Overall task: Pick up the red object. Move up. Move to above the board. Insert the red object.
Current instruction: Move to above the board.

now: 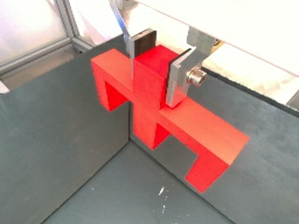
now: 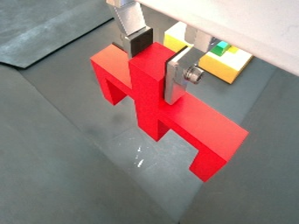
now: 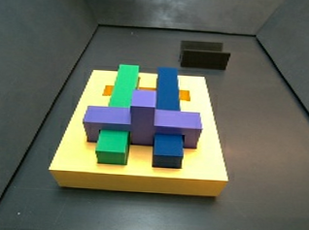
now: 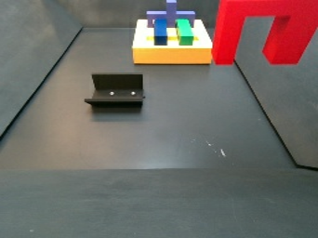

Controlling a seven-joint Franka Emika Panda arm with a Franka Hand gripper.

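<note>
In both wrist views you see the end effector [image 1: 158, 63] pinching the red block [image 1: 187, 131] by its upright stub, one silver finger [image 1: 181, 79] pressed flat against each side of it. The block hangs clear of the dark grey worktop [image 1: 70, 166], with its bar and three legs stretching out below the fingers. In a wrist view the end effector [image 2: 156, 59] grips the red block [image 2: 193, 131] the same way, and past it you can make out a corner of the yellow board [image 2: 228, 63] with a bit of green on it.

In a side view the board [image 3: 141, 165] sits in the middle of the worktop [image 3: 266, 142], fitted with a green block [image 3: 124, 81], a blue block [image 3: 168, 86] and a purple block [image 3: 142, 119]. The fixture [image 3: 206, 56] stands beyond it, toward the far right. The end effector is out of sight here.

In a side view the red block [image 4: 265, 30] fills the upper right, legs pointing down, lifted off the worktop [image 4: 162, 130]. The board [image 4: 172, 51] lies far back, left of the block, and the fixture [image 4: 118, 91] stands nearer, to the left. You can't see the fingers in this view.
</note>
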